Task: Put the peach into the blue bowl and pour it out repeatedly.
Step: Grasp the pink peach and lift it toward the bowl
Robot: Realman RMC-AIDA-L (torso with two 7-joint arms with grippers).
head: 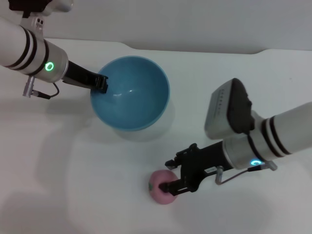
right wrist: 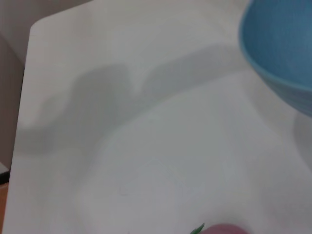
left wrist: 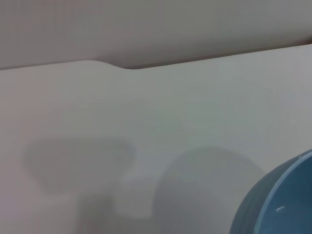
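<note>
The blue bowl is held tilted a little above the white table, its open side facing me and nothing in it. My left gripper is shut on its left rim. The bowl's outer wall shows in the left wrist view and the right wrist view. The pink peach lies on the table in front of the bowl, and its top edge shows in the right wrist view. My right gripper is at the peach with its fingers spread, one over the fruit, one just behind it.
The white table ends at a far edge against a pale wall. The bowl's shadow lies on the table under it. Nothing else stands on the table.
</note>
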